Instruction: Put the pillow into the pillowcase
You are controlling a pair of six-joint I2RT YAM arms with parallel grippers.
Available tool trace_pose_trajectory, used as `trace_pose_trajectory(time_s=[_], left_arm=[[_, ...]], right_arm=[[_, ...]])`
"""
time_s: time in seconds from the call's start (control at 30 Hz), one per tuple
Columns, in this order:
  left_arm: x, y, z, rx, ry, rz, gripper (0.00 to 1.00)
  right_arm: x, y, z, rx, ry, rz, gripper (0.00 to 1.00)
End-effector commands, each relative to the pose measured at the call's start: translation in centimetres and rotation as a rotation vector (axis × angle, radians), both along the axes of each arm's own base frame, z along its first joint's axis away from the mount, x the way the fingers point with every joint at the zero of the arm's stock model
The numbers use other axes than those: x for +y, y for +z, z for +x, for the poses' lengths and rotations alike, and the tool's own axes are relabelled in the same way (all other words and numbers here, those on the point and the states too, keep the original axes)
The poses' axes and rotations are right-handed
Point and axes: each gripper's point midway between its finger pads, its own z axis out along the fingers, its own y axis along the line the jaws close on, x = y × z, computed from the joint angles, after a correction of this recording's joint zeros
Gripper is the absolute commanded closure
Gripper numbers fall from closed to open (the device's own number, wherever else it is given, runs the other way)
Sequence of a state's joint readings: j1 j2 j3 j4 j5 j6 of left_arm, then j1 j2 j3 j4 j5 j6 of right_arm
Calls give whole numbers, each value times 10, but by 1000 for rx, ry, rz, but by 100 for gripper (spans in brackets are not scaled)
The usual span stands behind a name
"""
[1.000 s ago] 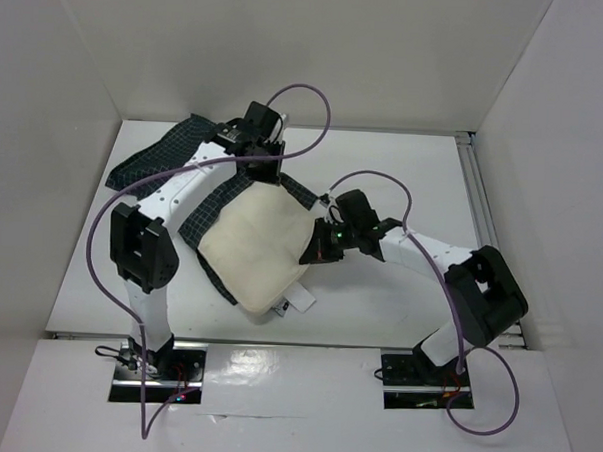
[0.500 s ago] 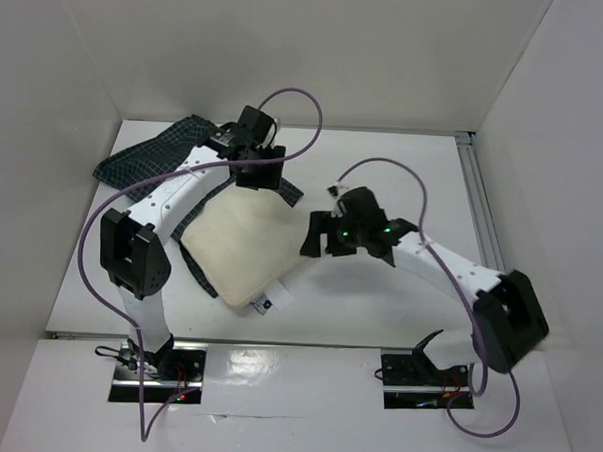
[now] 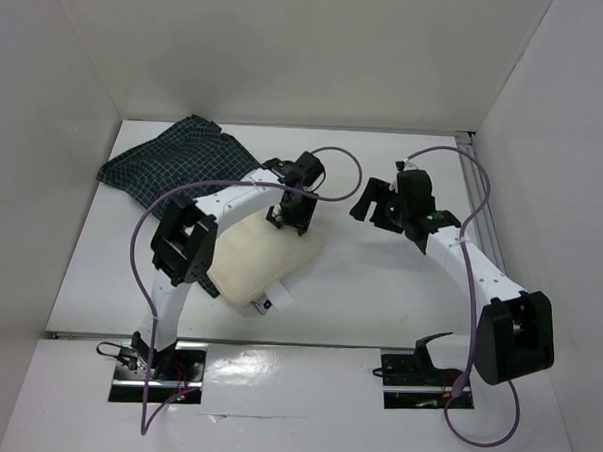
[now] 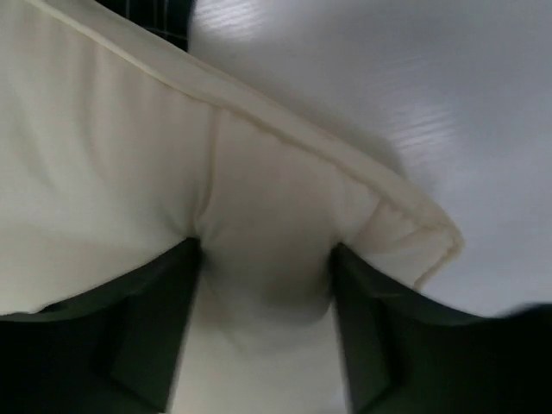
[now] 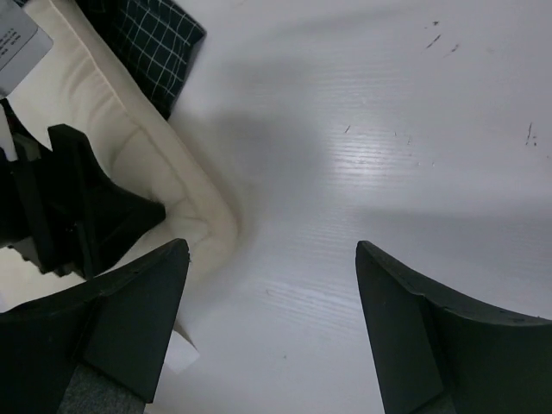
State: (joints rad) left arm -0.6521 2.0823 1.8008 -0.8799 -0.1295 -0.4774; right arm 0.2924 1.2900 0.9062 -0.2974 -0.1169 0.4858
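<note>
The cream pillow (image 3: 255,269) lies on the table in front of the left arm, its small white tag (image 3: 269,303) at the near edge. The dark checked pillowcase (image 3: 179,161) lies bunched at the far left, touching the pillow's far side; a strip of it shows beside the pillow (image 5: 129,147) in the right wrist view. My left gripper (image 3: 290,223) presses down on the pillow's right corner, jaws wide, a bulge of pillow (image 4: 259,198) between the fingers (image 4: 155,319). My right gripper (image 3: 364,207) hangs open over bare table to the pillow's right, holding nothing.
White walls enclose the table on three sides. A metal rail (image 3: 479,209) runs along the right edge. Purple cables (image 3: 330,157) loop over both arms. The left arm's upper link (image 3: 185,246) covers the pillow's left part.
The pillowcase has dropped from the left gripper and lies flat at the far left. The left gripper moved to the pillow's right corner and opened. The right gripper let go and drew back right.
</note>
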Motion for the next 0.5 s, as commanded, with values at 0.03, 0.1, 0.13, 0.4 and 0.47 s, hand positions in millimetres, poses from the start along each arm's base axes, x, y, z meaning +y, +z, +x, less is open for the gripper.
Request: trace_pose_trajectory(time_s=[0.03,0.1,0.13,0.4,0.47], left_arm=[[21,-17,14,44,75,30,71],[28,0,17,19,80,15,100],[35,33,22,-48,88,-10,100],[92,175,10,-280,119,-287,100],[108,184,11,-279,151,-328,100]], right_arm=[[2,-7,13,5,9,74,16],[11,-13,13,23,68,91,16],[17,-16,20,36,85,103,22],[107,-32,58,36,293,93,17],[123,-36,82,15,294,111,17]])
